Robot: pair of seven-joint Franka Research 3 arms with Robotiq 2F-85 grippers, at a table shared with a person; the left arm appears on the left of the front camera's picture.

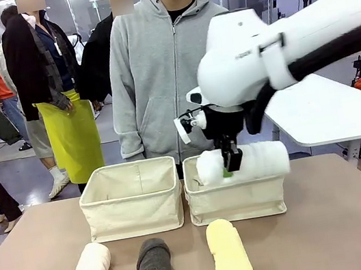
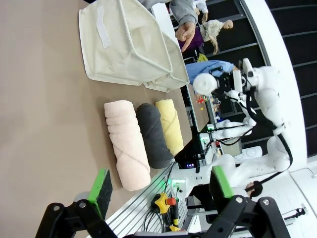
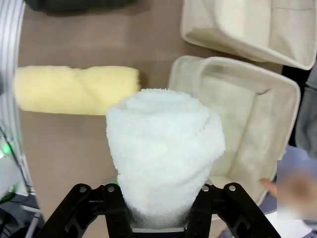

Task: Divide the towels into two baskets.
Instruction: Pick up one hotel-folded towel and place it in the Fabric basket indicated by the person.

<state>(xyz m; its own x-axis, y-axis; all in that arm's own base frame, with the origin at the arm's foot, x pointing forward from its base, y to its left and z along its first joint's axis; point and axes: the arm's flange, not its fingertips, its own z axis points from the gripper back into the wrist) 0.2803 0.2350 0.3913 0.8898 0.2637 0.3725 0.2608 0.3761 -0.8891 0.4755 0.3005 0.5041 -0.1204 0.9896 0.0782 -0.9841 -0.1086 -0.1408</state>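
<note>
— Where is the white terry towel roll [image 1: 261,159]?
— Clamped in the right tool [image 1: 230,163], at the rim of the right cream canvas basket [image 1: 237,203]. In the front view its long axis runs left-right along that basket.
— And the right wrist view?
— It looks past the roll onto the basket's bare floor.
— The others?
— The pale pink-cream roll [image 2: 126,151], dark grey roll [image 2: 153,134] and pale yellow roll [image 2: 170,124] lie side by side on the counter [image 2: 44,124], ends toward the baskets. The left wrist view gives their full lengths and the left tool [image 2: 161,188], gaping, holding nothing.
</note>
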